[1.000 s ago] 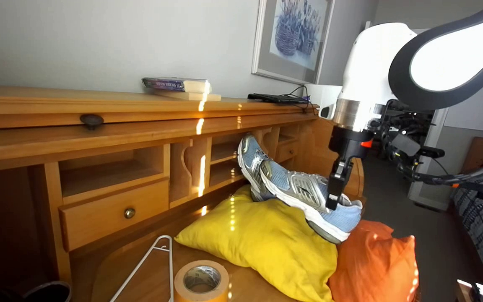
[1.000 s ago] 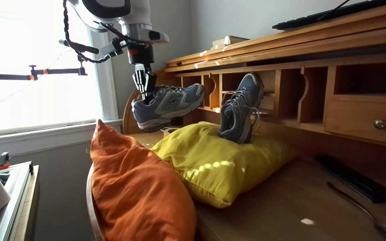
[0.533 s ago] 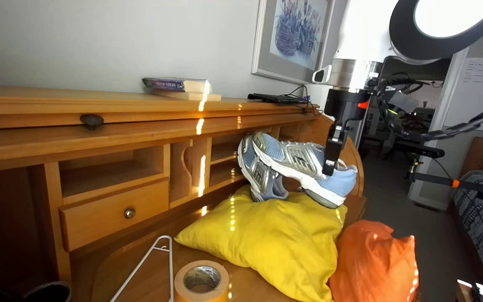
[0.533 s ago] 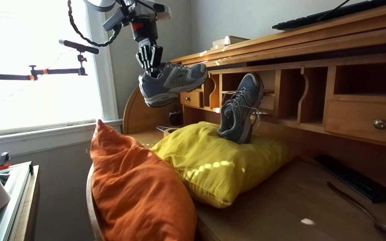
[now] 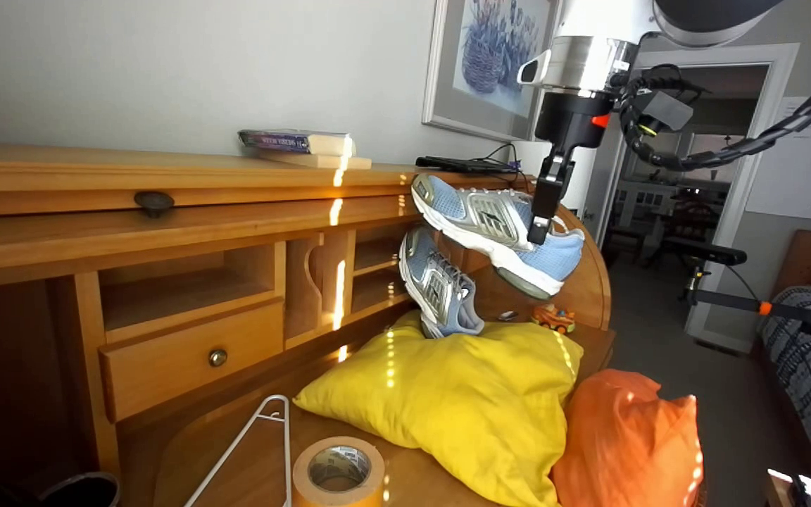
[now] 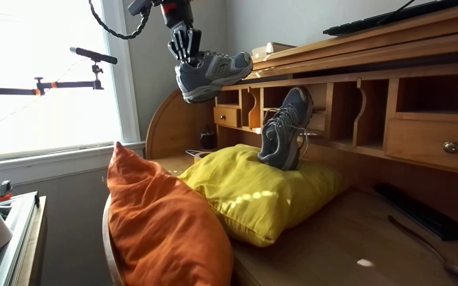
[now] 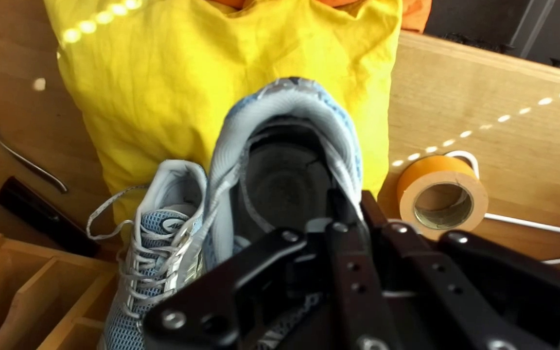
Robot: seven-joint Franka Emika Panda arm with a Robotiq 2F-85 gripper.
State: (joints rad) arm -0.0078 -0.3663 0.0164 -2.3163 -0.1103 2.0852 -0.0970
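My gripper is shut on the side wall of a blue and grey running shoe, near its heel opening. In the wrist view the fingertips pinch the collar, one inside and one outside. The held shoe hangs in the air, toe tilted up, above the desk; it also shows in an exterior view. The matching shoe stands toe up on a yellow pillow, leaning toward the desk's cubbyholes. An orange pillow lies beside the yellow one at the desk's front edge.
The wooden desk hutch has cubbyholes and drawers. Books and a black device lie on top. A tape roll, a white hanger, an orange toy, a spoon and a black object are on the desk.
My gripper has risen with the shoe in it, moving away from the pillows and uncovering the orange toy behind. The shoe on the pillow has not moved.
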